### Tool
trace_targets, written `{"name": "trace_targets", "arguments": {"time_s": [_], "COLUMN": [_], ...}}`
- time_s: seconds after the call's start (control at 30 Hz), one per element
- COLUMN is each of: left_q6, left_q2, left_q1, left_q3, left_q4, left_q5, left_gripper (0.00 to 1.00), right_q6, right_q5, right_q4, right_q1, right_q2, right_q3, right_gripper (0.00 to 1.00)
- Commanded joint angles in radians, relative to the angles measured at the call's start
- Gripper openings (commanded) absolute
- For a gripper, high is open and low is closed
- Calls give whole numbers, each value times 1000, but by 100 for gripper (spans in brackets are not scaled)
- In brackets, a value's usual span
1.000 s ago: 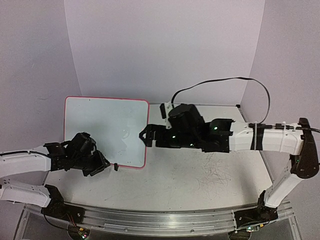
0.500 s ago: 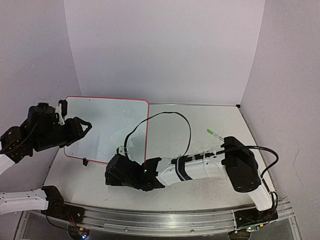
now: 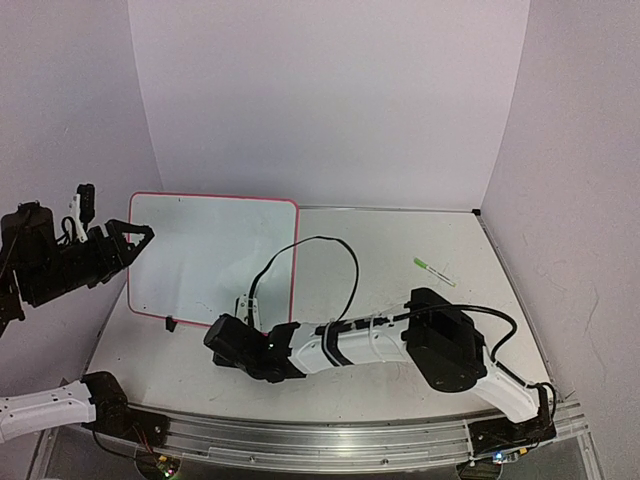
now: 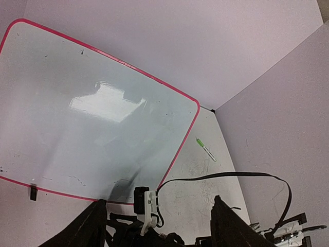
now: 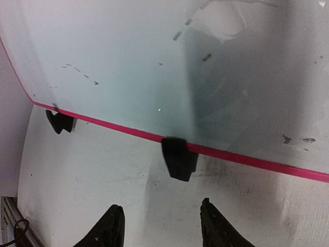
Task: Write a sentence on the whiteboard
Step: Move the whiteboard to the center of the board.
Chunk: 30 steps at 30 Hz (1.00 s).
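**Both grippers empty, whiteboard at the table's left**

Nearest us, the right arm lies low across the table, reaching left. We see the right gripper with its fingers moderately apart and nothing between them, just short of a black clip foot on the board's near pink rim. The whiteboard sits on the left part of the table, its far edge close to the back wall, its surface showing only faint dark specks. The left gripper hangs raised over the board's left side, spread wide and holding nothing. Well to the right, a green marker lies on the table.
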Motion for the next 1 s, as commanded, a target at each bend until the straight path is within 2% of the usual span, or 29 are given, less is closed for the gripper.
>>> {"name": "trace_targets", "arguments": {"time_s": [0.0, 0.2, 0.37, 0.6, 0.73, 0.97], "left_q6": [34, 47, 54, 47, 33, 19], "left_q2": [-16, -10, -6, -27, -39, -39], "left_q1": [2, 2, 2, 2, 2, 2], "left_q3": [54, 52, 61, 69, 57, 50], "left_q4": [-20, -28, -34, -45, -48, -47], "left_q5": [11, 16, 9, -21, -34, -73], "left_gripper": [74, 80, 81, 81, 81, 81], "right_q6": [6, -12, -27, -82, -124, -229], "right_q5": [57, 62, 89, 105, 127, 125], "right_q4": [-12, -26, -43, -52, -53, -47], "right_q1": [-18, -33, -48, -65, -69, -85], "right_q2": [54, 117, 153, 143, 112, 36], "right_q3": [58, 119, 162, 159, 119, -7], "right_gripper": [52, 50, 44, 15, 2, 0]}}
